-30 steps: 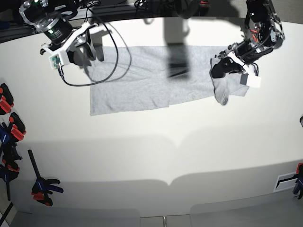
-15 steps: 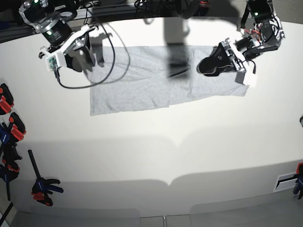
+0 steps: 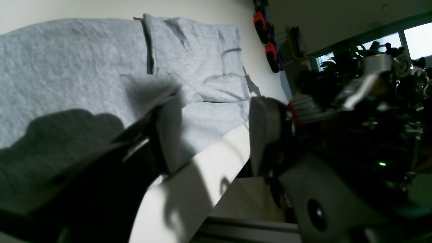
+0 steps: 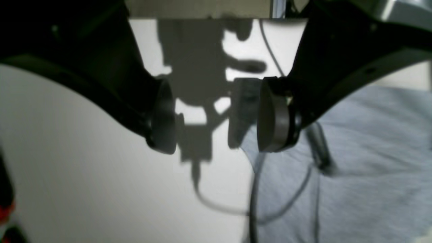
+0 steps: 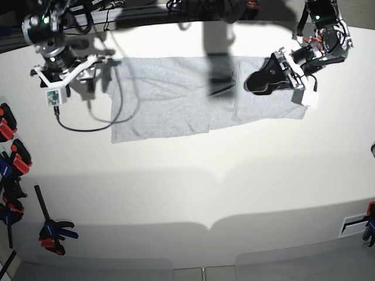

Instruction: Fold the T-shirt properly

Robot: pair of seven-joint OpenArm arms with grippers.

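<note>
The light grey T-shirt (image 5: 170, 99) lies flat as a long strip across the far part of the white table (image 5: 187, 193), plain side up, with a layer edge near its right end. My left gripper (image 5: 253, 82) hovers over that right end, open and empty. In the left wrist view its jaws (image 3: 212, 135) stand apart above the shirt (image 3: 84, 67) and the table's far edge. My right gripper (image 5: 98, 75) is open and empty just off the shirt's left edge. In the right wrist view (image 4: 217, 118) the shirt (image 4: 354, 168) lies to the right of the open fingers.
A black cable (image 5: 88, 126) loops from the right arm over the table and the shirt's left part. Red and black clamps (image 5: 7, 126) hang along the left side, with another (image 5: 53, 231) lower down. An overhead shadow (image 5: 220, 76) falls on the shirt.
The left gripper let go of the bunched right end, which now lies flat, and has since held still. The right arm swung left, off the shirt's left edge.
</note>
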